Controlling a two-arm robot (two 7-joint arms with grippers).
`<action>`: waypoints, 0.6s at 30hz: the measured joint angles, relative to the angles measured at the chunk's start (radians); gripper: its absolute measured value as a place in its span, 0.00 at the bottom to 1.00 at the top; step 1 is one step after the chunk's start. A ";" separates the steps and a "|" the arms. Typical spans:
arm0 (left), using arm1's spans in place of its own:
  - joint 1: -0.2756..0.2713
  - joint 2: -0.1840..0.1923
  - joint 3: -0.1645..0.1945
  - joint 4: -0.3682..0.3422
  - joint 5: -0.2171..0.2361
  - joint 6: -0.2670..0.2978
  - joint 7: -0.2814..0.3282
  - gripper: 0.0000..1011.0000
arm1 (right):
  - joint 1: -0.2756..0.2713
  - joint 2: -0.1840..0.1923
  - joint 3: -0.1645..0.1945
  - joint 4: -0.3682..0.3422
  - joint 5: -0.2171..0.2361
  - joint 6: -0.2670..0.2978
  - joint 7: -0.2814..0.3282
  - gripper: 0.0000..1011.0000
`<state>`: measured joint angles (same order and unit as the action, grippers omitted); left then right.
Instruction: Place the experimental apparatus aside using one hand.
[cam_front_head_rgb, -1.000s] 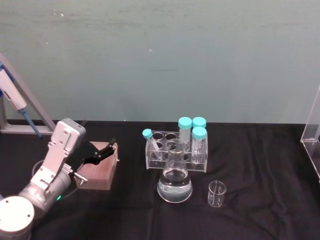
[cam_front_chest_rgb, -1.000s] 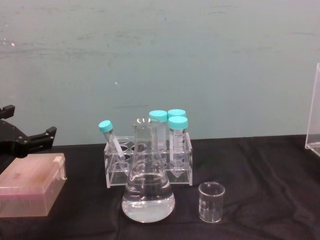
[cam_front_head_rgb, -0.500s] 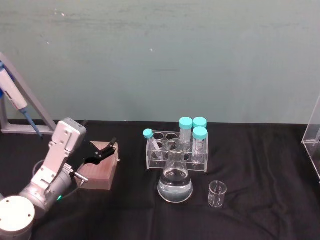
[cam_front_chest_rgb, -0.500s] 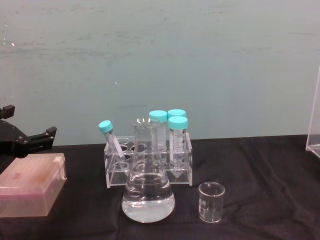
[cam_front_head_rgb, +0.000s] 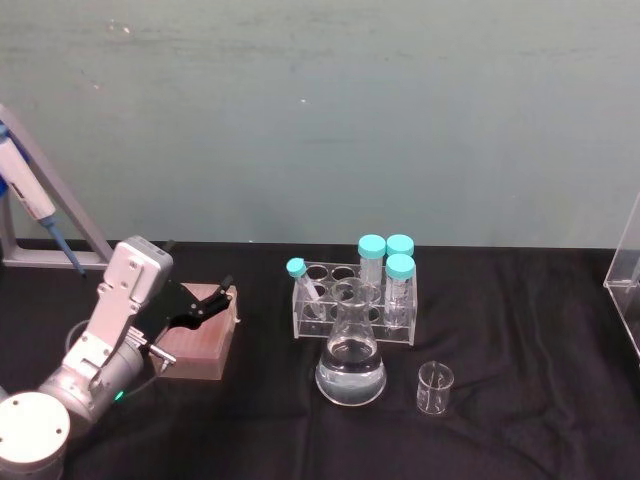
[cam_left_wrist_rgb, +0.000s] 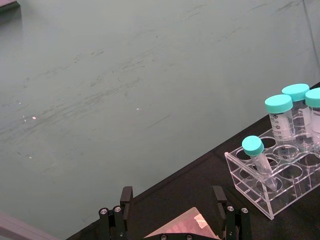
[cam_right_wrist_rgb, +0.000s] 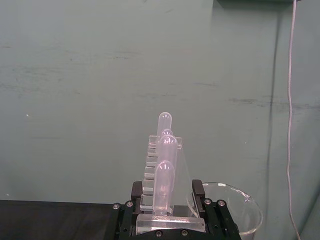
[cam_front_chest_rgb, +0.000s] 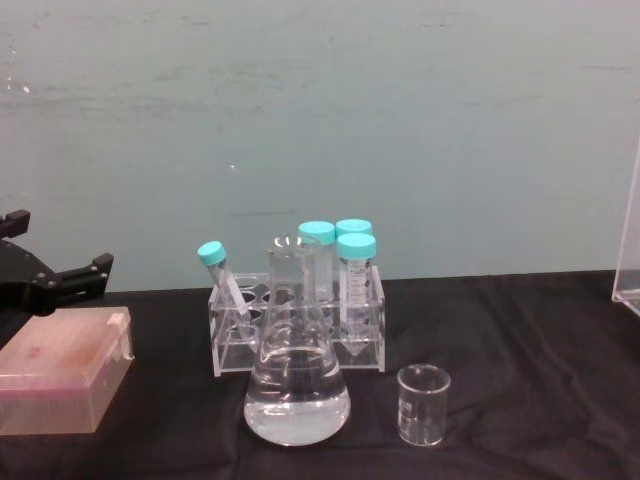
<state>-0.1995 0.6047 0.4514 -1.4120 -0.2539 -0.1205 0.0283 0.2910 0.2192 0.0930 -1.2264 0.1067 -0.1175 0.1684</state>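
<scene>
Right gripper tight on the acrylic stand — left gripper wide, over the pink box

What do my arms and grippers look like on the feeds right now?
The left arm is silver with round joints, a pale grey angled bracket at the wrist and a small green light. The left gripper is black, with two slim flat jaws and silver screw heads. The right gripper is black too, with the same screw heads.
</scene>
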 joint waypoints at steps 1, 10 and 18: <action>0.000 0.000 0.000 0.000 0.000 0.000 0.000 0.99 | 0.000 0.000 0.000 0.000 0.001 0.001 0.000 0.59; 0.000 0.000 0.000 0.000 0.000 0.000 0.000 0.99 | 0.000 0.000 0.000 0.000 0.001 0.002 0.001 0.59; 0.000 0.000 0.000 0.000 0.000 0.000 0.000 0.99 | 0.000 0.000 0.000 0.000 0.001 0.002 0.001 0.59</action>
<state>-0.1995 0.6047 0.4514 -1.4120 -0.2539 -0.1205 0.0283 0.2908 0.2194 0.0929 -1.2268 0.1072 -0.1156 0.1696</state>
